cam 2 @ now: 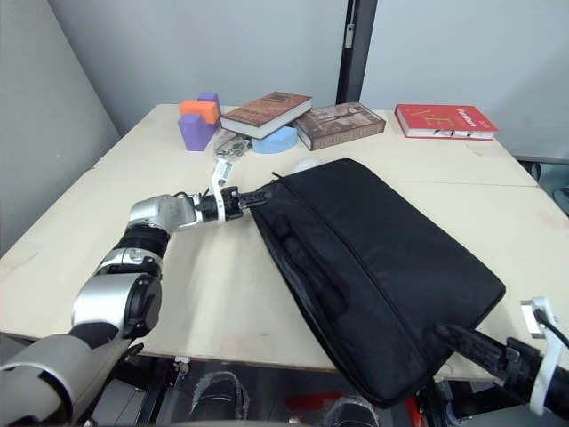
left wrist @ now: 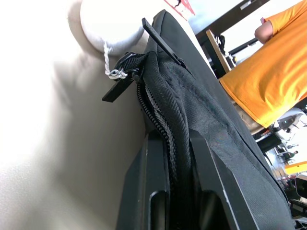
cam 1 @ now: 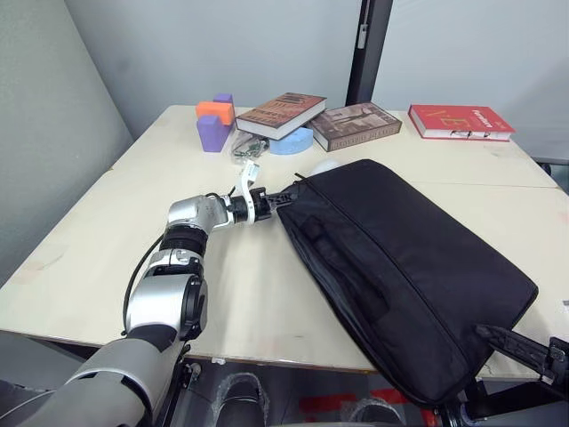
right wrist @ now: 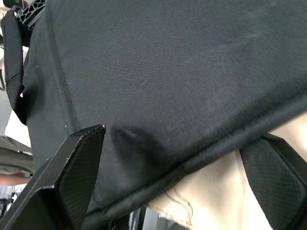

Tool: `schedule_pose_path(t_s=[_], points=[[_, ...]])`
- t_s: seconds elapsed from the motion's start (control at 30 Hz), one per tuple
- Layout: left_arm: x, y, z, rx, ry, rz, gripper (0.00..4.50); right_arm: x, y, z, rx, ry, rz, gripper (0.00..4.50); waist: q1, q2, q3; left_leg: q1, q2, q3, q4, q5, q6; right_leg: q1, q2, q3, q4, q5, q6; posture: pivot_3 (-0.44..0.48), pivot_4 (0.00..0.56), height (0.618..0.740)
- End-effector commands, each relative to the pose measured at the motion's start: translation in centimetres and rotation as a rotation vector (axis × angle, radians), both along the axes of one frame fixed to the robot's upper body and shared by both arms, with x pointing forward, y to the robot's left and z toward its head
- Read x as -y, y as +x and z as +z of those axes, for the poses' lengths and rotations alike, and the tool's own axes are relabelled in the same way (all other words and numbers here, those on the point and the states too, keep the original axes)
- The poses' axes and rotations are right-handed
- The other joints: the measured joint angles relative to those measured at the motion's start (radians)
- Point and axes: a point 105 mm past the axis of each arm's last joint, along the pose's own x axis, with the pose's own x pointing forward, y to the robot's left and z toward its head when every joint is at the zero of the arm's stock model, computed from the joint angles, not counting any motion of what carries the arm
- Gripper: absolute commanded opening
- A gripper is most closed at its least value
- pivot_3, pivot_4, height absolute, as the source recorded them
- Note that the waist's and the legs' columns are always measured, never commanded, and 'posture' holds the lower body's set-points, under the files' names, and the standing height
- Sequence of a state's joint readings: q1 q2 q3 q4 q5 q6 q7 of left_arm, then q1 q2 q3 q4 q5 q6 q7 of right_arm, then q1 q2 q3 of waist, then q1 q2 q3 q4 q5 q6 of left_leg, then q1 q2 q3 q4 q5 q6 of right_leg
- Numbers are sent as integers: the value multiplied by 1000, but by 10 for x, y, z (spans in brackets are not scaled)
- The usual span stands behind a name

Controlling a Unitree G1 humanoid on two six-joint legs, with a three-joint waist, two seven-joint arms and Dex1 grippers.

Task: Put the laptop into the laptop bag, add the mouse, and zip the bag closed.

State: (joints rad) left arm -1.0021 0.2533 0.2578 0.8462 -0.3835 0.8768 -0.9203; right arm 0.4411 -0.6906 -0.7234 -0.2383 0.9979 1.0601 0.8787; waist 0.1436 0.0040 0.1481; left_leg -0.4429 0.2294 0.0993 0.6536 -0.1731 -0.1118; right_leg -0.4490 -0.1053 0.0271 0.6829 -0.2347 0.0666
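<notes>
Bag and two grippers are the main things on the pale wooden table [cam 1: 267,302]. The laptop bag [cam 1: 400,267] lies flat and diagonal, one corner pointing to the far left, the opposite corner hanging a little over the near right edge of the table.

The left gripper [cam 1: 283,197] reaches to the far-left corner of the bag. In the left wrist view its two black fingers [left wrist: 144,191] are closed narrowly on the zip edge [left wrist: 160,124] of the bag, with the fabric and the zip teeth pressed between them. Just ahead of the fingers I see the zip pull [left wrist: 120,84] with a short white cord, at the corner of the bag.

The right gripper [cam 2: 476,345] is at the near right short side of the bag. In the right wrist view its fingers [right wrist: 72,167] stand wide apart, one on each side of the bag's edge, and the fabric fills the space between them; I cannot tell if they press it.

A small white rounded thing [cam 1: 324,165] peeks out just behind the far edge of the bag; I cannot tell if it is the mouse.

At the far side lie three books [cam 1: 356,124], purple and orange blocks [cam 1: 213,124] and a blue round object [cam 1: 292,142]. A person in an orange shirt [left wrist: 268,81] is beside the table.
</notes>
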Motion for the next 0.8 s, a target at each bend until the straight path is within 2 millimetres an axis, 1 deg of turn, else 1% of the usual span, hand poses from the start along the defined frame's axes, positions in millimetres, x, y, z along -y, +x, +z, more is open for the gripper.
schedule_pose_path(t_s=[0.03, 0.1, 0.23, 0.27, 0.3, 0.4, 0.5, 0.53, 0.67, 0.8], points=[[-5, 1, 26, 90, -52, 9, 0, -5, 6, -5, -6, 15, 23, 2955, -4, 0, 0, 0, 0, 0, 0, 0, 0, 0, 0, 0, 0, 0, 0, 0, 150, 707], [-8, 1, 27, 92, -53, 18, 0, -6, 12, 2, 26, 17, 47, 2324, -6, 0, 0, 1, 0, 0, 0, 0, 0, 0, 0, 0, 1, 0, 0, 0, 150, 707], [-30, 3, 19, 76, -38, 96, 0, -24, 28, 23, 109, -4, 157, 1014, -19, 0, 0, 0, 0, 0, 0, 0, 0, 0, 0, 0, 1, 0, 0, 0, 150, 707], [-33, 3, 18, 72, -38, 107, 0, -27, 31, 26, 119, -14, 171, 738, -21, 0, 0, 0, 0, 0, 0, 0, 0, 0, 0, 0, 1, 0, 0, 0, 150, 707], [-37, 1, 17, 69, -34, 113, 0, -30, 38, 27, 128, -46, 183, 449, -21, 0, 0, 0, 0, 0, 0, 0, 0, 0, 0, 0, 1, 0, 0, 0, 150, 707], [-45, -4, 16, 65, -26, 122, 0, -35, 55, 36, 174, -94, 184, 449, -22, 0, 0, 0, 0, 0, 0, 0, 0, 0, 0, 0, 0, 0, 0, 0, 150, 707], [-67, -13, 19, 62, -17, 166, 0, -44, 90, 63, 268, -139, 155, 449, -35, 1, 0, -1, 0, 0, 0, 0, 0, -2, 0, 0, 1, 0, 0, 0, 150, 707], [-74, -17, 20, 61, -14, 183, 0, -51, 98, 67, 273, -185, 168, 449, -41, 1, 0, -2, 0, 0, 0, 1, 0, -2, 0, 0, 1, 0, 0, 0, 150, 707], [-89, -35, 25, 63, 7, 213, 0, -69, 123, 77, 298, -300, 177, 449, -37, 1, 0, -2, 1, 0, -1, 1, -1, -2, 1, -1, 1, 0, 0, 0, 150, 707], [-95, -59, 32, 69, 30, 220, 0, -82, 145, 80, 290, -404, 193, 449, -31, 1, 0, -6, 0, -2, -1, 1, -2, -3, 1, -2, -1, 0, 0, 0, 150, 707]])
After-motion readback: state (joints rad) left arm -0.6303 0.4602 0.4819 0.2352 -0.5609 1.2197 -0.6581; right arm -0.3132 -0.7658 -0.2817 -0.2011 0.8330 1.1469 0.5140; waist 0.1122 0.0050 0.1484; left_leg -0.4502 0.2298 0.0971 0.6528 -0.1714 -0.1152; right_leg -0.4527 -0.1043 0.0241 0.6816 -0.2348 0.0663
